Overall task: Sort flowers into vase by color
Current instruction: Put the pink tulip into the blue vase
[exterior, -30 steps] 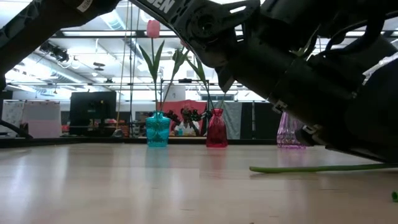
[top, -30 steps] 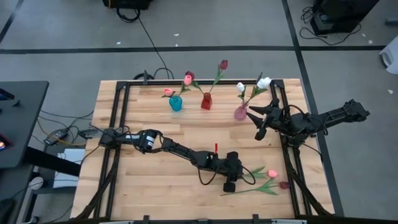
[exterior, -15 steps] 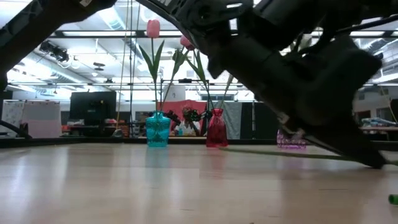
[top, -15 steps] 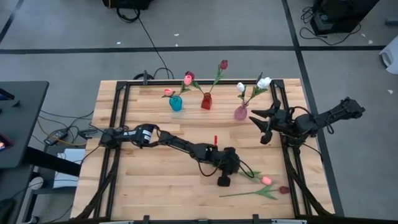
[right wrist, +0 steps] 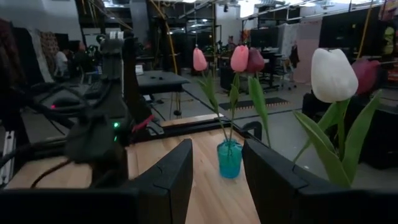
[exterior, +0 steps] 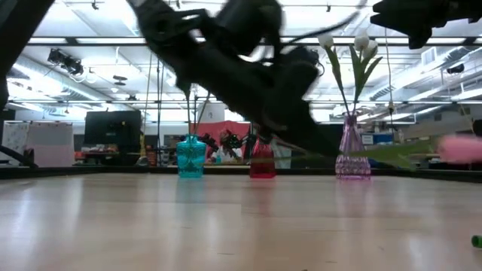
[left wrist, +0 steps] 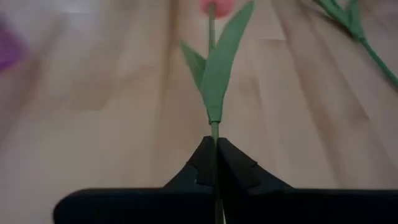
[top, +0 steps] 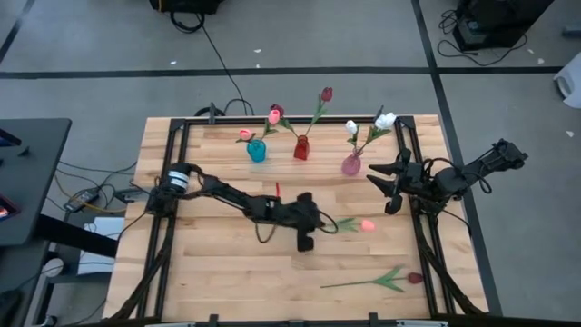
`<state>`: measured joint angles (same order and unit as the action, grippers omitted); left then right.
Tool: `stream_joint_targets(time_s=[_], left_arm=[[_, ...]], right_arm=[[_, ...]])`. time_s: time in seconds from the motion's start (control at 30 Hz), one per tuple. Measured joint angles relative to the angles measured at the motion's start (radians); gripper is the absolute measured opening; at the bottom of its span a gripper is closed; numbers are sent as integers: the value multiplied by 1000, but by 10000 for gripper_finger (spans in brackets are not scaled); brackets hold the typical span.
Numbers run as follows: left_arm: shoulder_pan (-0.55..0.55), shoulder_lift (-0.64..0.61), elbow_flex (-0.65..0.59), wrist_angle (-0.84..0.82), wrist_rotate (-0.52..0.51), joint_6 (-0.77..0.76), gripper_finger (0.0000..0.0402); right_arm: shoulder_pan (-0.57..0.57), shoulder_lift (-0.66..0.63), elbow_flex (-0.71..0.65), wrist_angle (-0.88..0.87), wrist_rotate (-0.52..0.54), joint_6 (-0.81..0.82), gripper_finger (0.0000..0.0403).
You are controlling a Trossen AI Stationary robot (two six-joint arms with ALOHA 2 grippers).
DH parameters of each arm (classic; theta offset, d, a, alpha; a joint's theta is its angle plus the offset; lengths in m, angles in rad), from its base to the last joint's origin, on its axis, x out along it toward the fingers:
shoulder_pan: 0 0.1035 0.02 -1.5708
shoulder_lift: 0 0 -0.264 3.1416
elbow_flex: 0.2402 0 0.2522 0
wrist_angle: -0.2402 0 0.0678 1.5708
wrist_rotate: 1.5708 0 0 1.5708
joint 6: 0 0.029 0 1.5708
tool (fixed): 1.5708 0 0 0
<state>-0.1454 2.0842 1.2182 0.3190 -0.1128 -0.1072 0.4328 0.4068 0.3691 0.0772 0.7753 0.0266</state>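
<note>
My left gripper [top: 315, 226] hangs over the middle of the table, shut on a pink tulip [top: 367, 224]. The tulip's head points toward the table's right edge. A dark red tulip [top: 415, 277] lies flat on the boards near the front right corner, its stem [top: 359, 283] pointing left. A teal vase [top: 257, 151] with pink tulips, a red vase [top: 301, 148] with dark red ones and a pink vase [top: 351, 164] with white ones stand along the far side. My right gripper [top: 388, 187] waits open at the right, near the pink vase. My left gripper pinches the pink tulip's thin green stem [left wrist: 214, 132] between its two fingertips [left wrist: 233, 163], just below the leaves. The fingers slant downward from the table's left, in line with the stem. The tulip sticks out beyond them, roughly level and lifted clear of the table.
A black frame [top: 425, 254] runs around the wooden table top. Bare boards [top: 227, 263] lie at the front left. Cables and a dark side table [top: 32, 182] sit beyond the left edge.
My left gripper has gone up, toward the table's left and toward its far edge, carrying the pink tulip. The tulip lay on the boards at the front right. Now it hangs clear of them near the middle. The dark red tulip has stayed where it was.
</note>
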Motion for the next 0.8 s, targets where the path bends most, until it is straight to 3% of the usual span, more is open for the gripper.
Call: stream_joint_targets(time_s=[0.2, 0.47, 0.67, 0.8], left_arm=[[11, -168, -219, 125, -124, -22, 7], [28, -326, -395, 261, -273, -10, 7], [29, -411, -475, 393, -376, 61, 8], [29, -440, -491, 464, -402, 118, 8]], right_arm=[[-1, 24, 0, -11, -53, 49, 151], [-30, 143, -1, 50, -170, 49, 151], [-73, 328, -1, 258, -222, -13, 151], [-107, 437, 1, 440, -195, -92, 151]])
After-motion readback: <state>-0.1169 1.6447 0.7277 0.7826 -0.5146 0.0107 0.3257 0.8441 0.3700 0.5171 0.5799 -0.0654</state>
